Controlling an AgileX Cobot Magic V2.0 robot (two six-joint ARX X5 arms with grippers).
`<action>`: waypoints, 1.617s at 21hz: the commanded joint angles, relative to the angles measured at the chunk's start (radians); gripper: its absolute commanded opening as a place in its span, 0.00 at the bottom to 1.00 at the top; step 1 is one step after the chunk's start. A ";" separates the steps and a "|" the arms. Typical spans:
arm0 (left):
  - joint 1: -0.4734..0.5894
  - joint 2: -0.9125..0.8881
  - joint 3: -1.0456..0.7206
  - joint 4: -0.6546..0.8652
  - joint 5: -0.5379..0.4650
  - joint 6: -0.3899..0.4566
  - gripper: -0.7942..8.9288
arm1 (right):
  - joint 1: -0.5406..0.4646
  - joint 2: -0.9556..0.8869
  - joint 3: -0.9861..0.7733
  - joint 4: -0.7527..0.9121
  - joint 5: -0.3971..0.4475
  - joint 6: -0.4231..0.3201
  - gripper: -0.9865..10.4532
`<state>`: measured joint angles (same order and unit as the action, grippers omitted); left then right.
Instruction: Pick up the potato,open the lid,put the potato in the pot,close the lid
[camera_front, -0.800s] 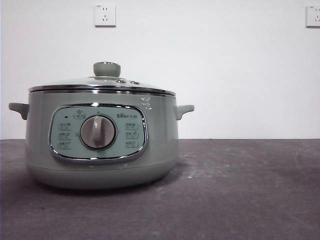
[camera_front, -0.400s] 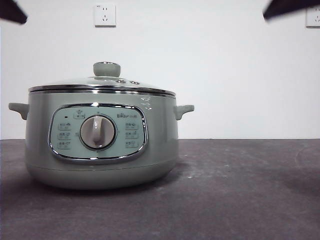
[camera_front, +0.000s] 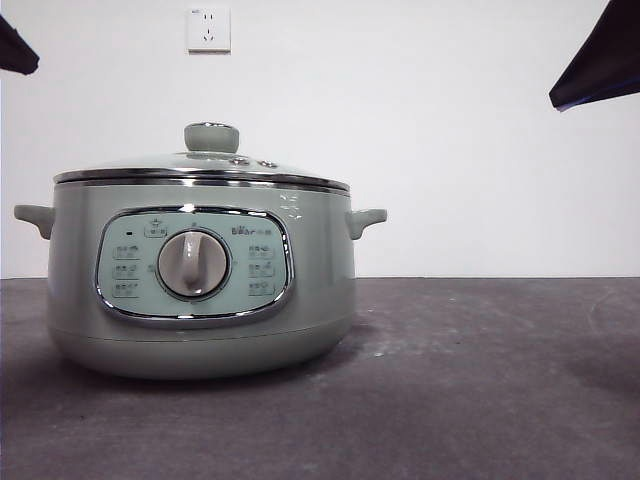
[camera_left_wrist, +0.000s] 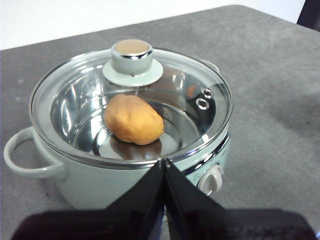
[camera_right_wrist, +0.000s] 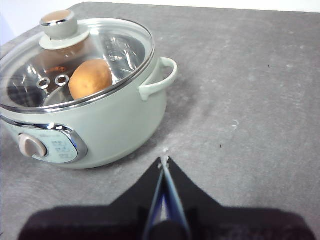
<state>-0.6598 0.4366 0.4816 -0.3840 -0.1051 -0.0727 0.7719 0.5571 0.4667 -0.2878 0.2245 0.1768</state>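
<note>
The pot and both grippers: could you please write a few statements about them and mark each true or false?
1. The potato lies inside the pot. True.
2. The lid lies on the table beside the pot. False: it sits on the pot.
3. The left gripper holds the lid's knob. False: it is shut, empty and clear of it.
4. The right gripper is shut over bare table. True.

White wall (camera_front: 450, 150), socket (camera_front: 208, 29), seemingly grey table (camera_front: 480, 380)
</note>
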 joint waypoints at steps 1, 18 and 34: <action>-0.002 -0.001 -0.007 -0.007 0.001 -0.009 0.08 | 0.000 -0.001 -0.004 0.010 0.003 0.013 0.07; 0.507 -0.284 -0.212 0.138 0.051 0.051 0.08 | 0.001 -0.001 -0.004 0.009 0.003 0.013 0.07; 0.563 -0.435 -0.477 0.196 0.063 -0.006 0.08 | 0.000 -0.001 -0.004 0.009 0.003 0.013 0.07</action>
<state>-0.0990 0.0048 0.0212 -0.1921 -0.0437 -0.0647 0.7723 0.5571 0.4667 -0.2874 0.2279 0.1772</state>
